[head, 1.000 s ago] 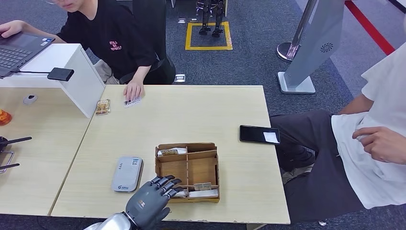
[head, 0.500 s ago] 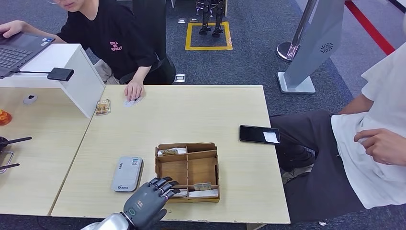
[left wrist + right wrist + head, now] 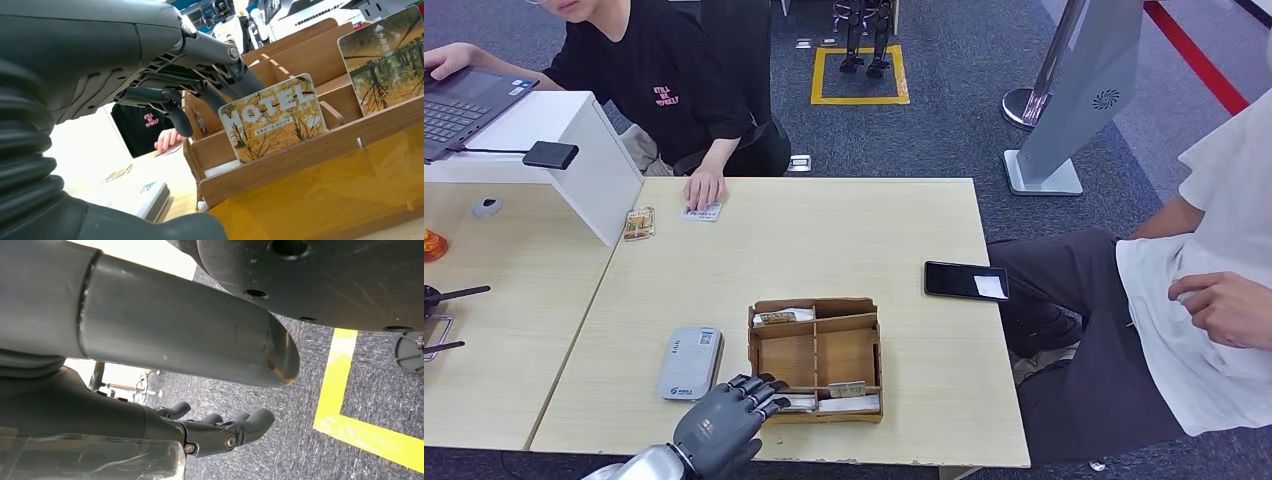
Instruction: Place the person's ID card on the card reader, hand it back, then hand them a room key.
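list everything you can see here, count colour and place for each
wooden card tray: 1, brown, near table edge, divided into compartments
hotel key cards: 2 plainly seen, yellow-leaf print, upright in tray's front slots
card reader: 1, grey, left of tray
ID card: 1, pale, far edge, under the seated person's hand
small card: 1, brownish, beside white box
white box: 1, far left
phone: 1, black, right table edge
laptop: 1, dark, top left
people: 2, black shirt opposite, white shirt at right
left robot hand: dark grey, fingers at tray's near-left corner
right robot hand: dark, hanging over carpet
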### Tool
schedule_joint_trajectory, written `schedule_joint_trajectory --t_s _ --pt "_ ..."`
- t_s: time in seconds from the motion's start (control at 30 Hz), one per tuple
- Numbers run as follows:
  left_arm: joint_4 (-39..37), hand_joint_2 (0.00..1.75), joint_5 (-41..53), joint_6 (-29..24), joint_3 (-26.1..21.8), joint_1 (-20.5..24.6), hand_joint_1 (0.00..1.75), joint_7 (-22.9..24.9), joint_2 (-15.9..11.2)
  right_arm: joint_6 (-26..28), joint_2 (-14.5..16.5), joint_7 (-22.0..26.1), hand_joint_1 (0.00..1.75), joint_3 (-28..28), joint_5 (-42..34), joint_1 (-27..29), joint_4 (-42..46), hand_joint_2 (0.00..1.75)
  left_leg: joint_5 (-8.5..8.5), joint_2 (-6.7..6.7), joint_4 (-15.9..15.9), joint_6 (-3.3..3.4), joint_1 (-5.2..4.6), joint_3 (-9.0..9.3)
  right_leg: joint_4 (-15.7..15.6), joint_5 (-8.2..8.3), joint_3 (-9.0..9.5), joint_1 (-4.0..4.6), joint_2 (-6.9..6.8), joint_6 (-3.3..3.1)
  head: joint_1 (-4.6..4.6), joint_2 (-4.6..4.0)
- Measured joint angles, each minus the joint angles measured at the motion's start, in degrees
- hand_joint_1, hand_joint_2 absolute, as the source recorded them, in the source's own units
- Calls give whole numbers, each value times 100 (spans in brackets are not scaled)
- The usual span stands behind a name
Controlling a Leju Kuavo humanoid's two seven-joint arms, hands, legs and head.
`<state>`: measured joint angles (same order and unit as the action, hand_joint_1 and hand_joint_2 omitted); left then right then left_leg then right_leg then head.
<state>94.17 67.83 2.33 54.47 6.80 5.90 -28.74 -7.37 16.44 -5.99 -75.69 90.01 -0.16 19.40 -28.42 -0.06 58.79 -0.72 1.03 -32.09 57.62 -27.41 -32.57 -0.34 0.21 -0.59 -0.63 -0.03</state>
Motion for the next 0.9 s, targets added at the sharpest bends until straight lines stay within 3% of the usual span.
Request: schedule_joint_trajectory --t_s 0.07,0.2,0.23,0.9 --pt "5 175 -16 14 0 0 58 -5 -14 0 0 0 0 0 0 0 -2 0 0 0 0 0 0 0 0 0 0 0 0 0 1 0" --pt "9 175 -37 27 0 5 168 -15 -49 0 -1 0 0 0 0 0 -8 0 0 0 0 0 0 1 0 0 0 0 0 0 1 0" --pt "11 175 -38 27 0 9 175 -19 -57 0 -1 0 0 0 0 0 -9 0 0 0 0 0 0 1 0 0 0 0 0 0 1 0" --pt "93 175 -144 48 -2 18 175 -56 -193 9 -5 0 0 0 0 0 -26 0 0 0 0 0 0 1 1 0 1 0 0 0 1 1"
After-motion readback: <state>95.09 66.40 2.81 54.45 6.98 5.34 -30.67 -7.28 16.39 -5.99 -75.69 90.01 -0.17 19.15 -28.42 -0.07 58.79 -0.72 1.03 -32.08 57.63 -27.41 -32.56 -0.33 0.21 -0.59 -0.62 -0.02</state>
